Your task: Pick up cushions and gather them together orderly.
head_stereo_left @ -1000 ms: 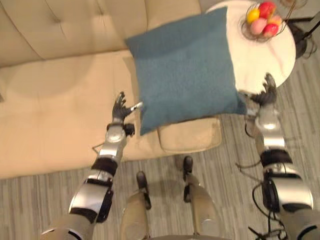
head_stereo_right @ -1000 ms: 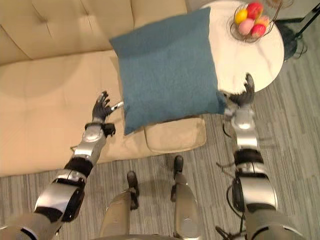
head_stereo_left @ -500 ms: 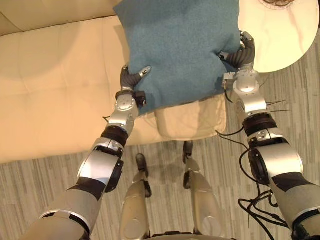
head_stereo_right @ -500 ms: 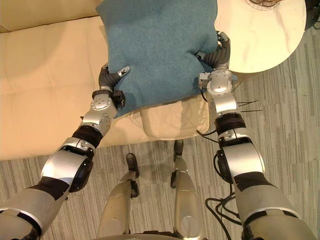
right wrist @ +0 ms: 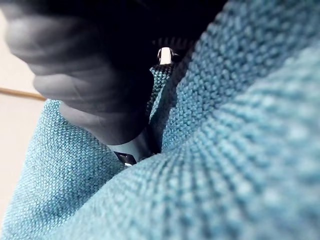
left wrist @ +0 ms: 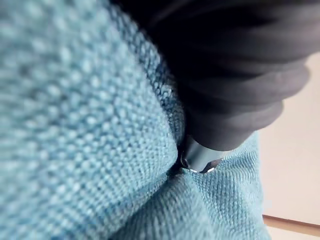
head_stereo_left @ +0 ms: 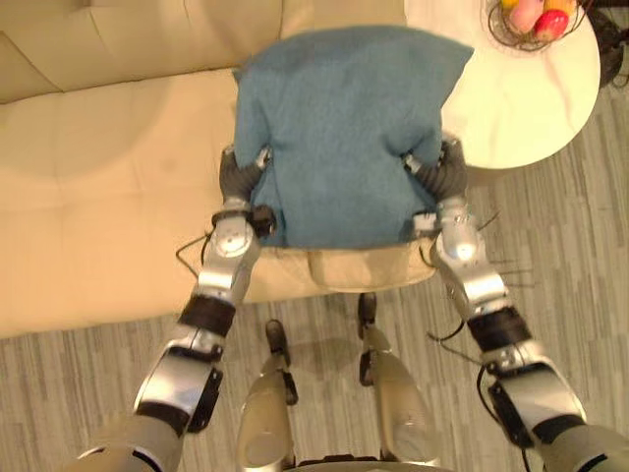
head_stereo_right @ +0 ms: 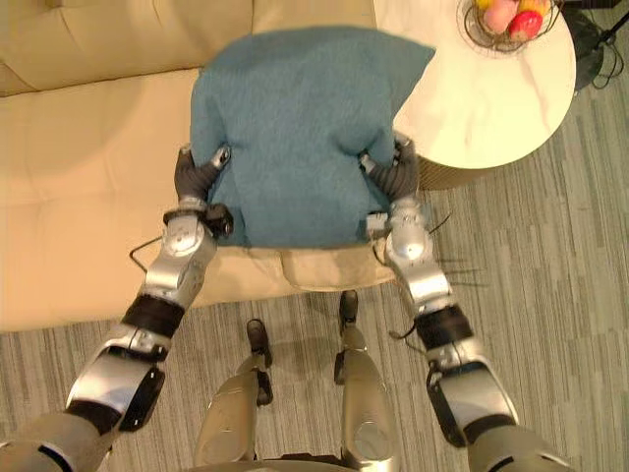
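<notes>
A teal blue cushion is held above the front of the beige sofa, squeezed and bulging between my two hands. My left hand grips its left edge, with the fingers dug into the cloth. On the opposite edge my right hand pinches the fabric in the same way. The left wrist view has the cushion's weave pressed against the hand's dark cover, and the right wrist view has the same cloth folded round the hand. The sofa's beige right armrest lies under the blue cushion at the front edge.
A round white side table stands right of the sofa, with a wire basket of fruit on it. The sofa seat stretches away to the left. Grey striped carpet covers the floor in front.
Both hands have come in from beside the cushion and curled onto its left and right edges. The cushion now bunches between them. The camera has also shifted.
</notes>
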{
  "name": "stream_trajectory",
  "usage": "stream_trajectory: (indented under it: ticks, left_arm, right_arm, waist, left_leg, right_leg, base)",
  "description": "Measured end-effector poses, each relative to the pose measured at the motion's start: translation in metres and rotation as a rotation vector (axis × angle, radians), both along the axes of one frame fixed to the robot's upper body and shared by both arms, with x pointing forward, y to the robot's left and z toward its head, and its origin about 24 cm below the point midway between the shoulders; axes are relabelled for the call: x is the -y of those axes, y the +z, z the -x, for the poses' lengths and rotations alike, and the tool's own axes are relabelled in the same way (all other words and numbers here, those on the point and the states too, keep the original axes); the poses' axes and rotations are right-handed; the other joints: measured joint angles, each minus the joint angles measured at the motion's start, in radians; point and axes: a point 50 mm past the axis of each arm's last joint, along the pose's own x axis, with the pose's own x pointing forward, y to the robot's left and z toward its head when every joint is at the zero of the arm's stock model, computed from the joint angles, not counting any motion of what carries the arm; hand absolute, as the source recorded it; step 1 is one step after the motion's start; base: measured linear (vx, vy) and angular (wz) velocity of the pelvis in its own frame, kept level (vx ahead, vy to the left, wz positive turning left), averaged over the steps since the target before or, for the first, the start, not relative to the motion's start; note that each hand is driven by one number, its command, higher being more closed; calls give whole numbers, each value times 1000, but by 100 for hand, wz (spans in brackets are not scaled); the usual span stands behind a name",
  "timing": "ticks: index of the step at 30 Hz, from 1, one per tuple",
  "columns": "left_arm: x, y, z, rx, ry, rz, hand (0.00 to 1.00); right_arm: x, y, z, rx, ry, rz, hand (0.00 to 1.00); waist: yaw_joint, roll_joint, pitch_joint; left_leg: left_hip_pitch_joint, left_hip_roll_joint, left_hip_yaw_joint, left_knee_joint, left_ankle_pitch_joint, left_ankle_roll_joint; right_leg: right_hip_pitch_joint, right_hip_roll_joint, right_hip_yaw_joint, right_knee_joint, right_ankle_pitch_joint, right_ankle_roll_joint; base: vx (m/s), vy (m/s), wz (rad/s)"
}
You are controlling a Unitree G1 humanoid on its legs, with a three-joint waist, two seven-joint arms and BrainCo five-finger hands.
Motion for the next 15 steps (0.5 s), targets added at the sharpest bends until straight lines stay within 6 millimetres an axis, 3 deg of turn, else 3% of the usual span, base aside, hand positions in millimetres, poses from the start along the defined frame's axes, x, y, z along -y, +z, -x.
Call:
stream_trajectory:
  ticks: [2,3,6,8,12,14,15]
  left_arm:
    - [-4,-20,19,-51,13,2,100]
    - [-5,-34,34,-93,22,22,100]
    - [-5,-58,73,-167,48,74,100]
    - [-6,-66,84,-191,63,84,100]
    - [-12,-62,87,-174,88,84,100]
    - [-13,-62,87,-167,103,90,100]
    - [-14,-63,85,-169,104,85,100]
  right_arm:
    - [-10,-2,14,24,76,-1,100]
    - [-16,-8,25,21,124,-10,100]
    - [-30,-24,49,-8,209,-74,100]
    - [-34,-30,54,-19,239,-85,100]
    - [-39,-31,57,-17,257,-82,100]
    - [-36,-37,54,-38,246,-63,100]
    - [-35,-43,51,-63,232,-58,100]
  waist:
    - [2,-4,-29]
    - [7,-3,-73]
    - [38,-3,-146]
    - [57,-6,-177]
    - [58,-11,-182]
    - [59,4,-190]
    - [48,12,-182]
  left_leg:
    - [19,4,5,2,-14,10]
    - [23,4,10,-2,-16,11]
    - [83,8,56,-12,-29,11]
    - [91,6,91,8,-43,17]
    - [19,2,101,147,-93,41]
    - [-40,38,102,191,-100,71]
    - [-47,50,81,210,-100,76]
  right_leg:
    - [28,6,4,-18,-1,1]
    - [33,4,7,-25,-1,1]
    - [60,9,49,-25,-1,3]
    - [62,7,83,-24,7,14]
    - [18,-11,107,2,30,48]
    - [-23,0,117,9,101,194]
    - [-65,6,116,233,-51,96]
  base:
    - [0,0,0]
    - [-3,7,-17]
    - [19,17,-38]
    - [-53,22,-42]
    - [-152,31,-24]
    - [-224,34,-24]
    - [-194,17,43]
